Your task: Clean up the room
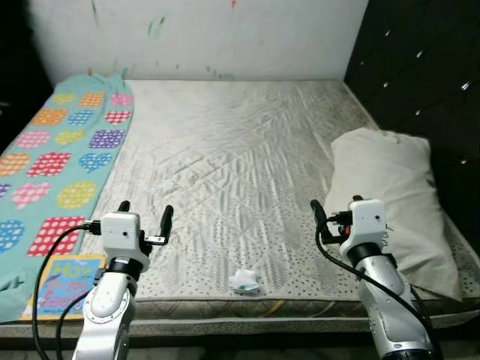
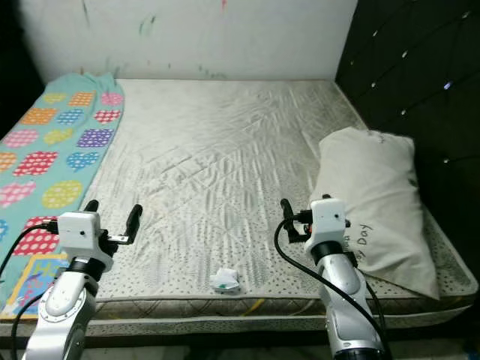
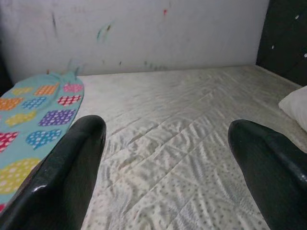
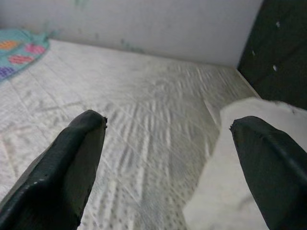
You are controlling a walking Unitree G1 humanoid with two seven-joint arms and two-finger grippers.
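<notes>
We see a bare mattress (image 1: 225, 172), its quilted, pale grey cover stitched in diamonds and wrinkled toward the middle, set against a white wall (image 1: 202, 34) with faint coloured marks and a dark tufted headboard (image 1: 420, 67) on the right. Nothing here serves as a container. A white, rumpled pillow (image 1: 394, 206) lies along the right edge. A teal sheet (image 1: 52, 165) printed with dotted hearts runs down the left edge, with a flat, colourful book (image 1: 64, 285) on it at the near corner. The thing to be cleared, a small crumpled white wrapper (image 1: 244, 282), lies on the near edge of the mattress, between the two arms and nearer us than their fingertips, touching neither. The left gripper (image 1: 144, 214) hovers over the near left part of the mattress, its black fingers (image 3: 62, 177) spread apart and empty. The right gripper (image 1: 335, 208) hovers just beside the pillow, its fingers (image 4: 67, 167) likewise apart.
</notes>
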